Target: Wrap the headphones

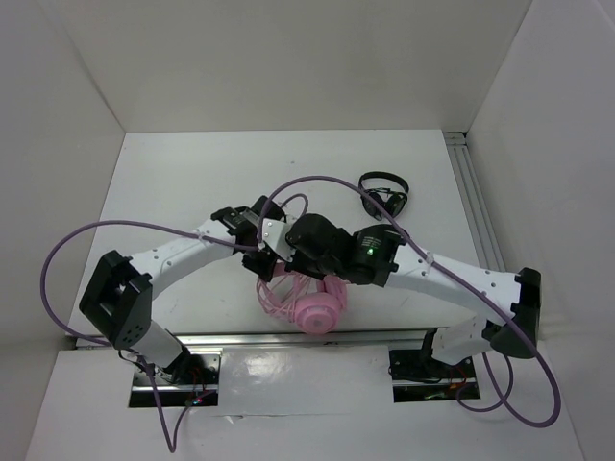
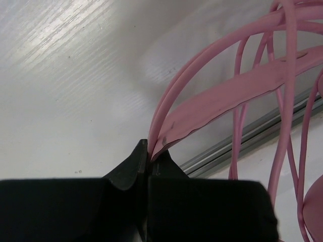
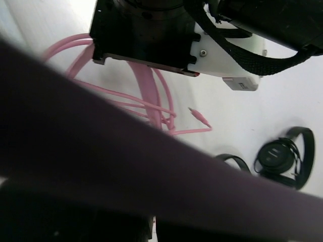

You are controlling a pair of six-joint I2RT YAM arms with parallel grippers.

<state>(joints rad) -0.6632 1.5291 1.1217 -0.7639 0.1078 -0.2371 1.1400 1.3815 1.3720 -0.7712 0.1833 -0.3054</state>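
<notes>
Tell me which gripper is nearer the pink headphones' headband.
Left. The left gripper is shut on the headband of the headphones. The right gripper hovers close beside it, its fingers hidden, with no contact visible.

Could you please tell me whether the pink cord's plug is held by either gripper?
No, the plug lies loose on the table, with nothing gripping it.

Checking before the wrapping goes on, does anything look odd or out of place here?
Yes. A purple cable lies right across the right wrist camera, blocking most of its view. The headphones have their cord plug lying loose on the table.
</notes>
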